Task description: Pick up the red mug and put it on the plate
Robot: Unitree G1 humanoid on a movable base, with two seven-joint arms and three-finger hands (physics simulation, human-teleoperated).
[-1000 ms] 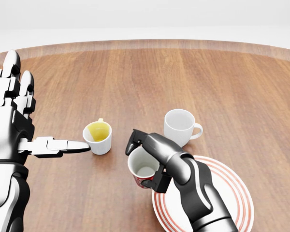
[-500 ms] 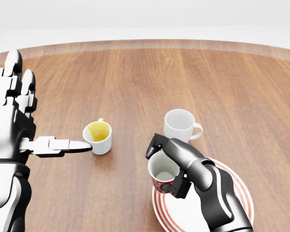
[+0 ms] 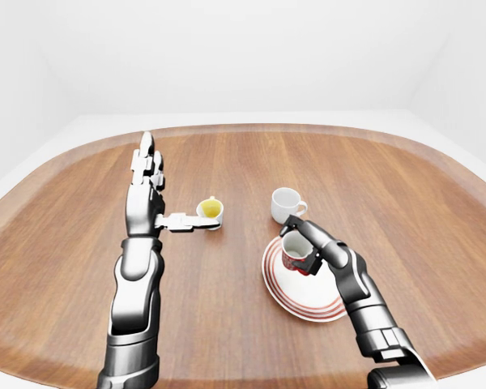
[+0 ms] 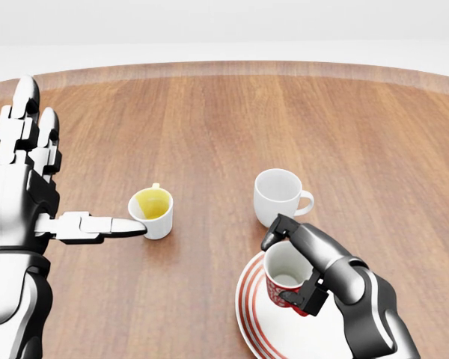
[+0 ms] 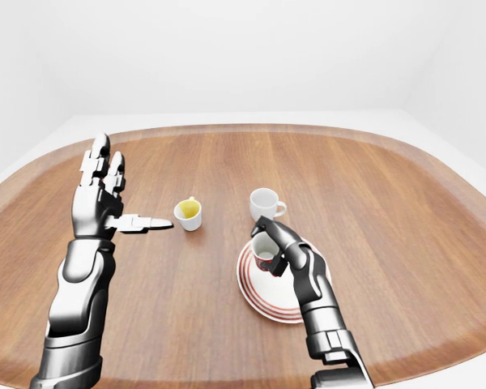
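White mug crowds plate top edge; table right side free.

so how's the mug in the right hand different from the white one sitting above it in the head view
The red mug has a red outside, while the white mug is white all over. The red mug is gripped in the right hand over the striped plate; the white mug stands free on the wooden table. The white mug's handle shows at its right; the red mug's is hidden. Both are upright with pale, empty insides.

My right hand: fingers curled closed round the red mug. My left hand: fingers upright, thumb extended sideways, spread.
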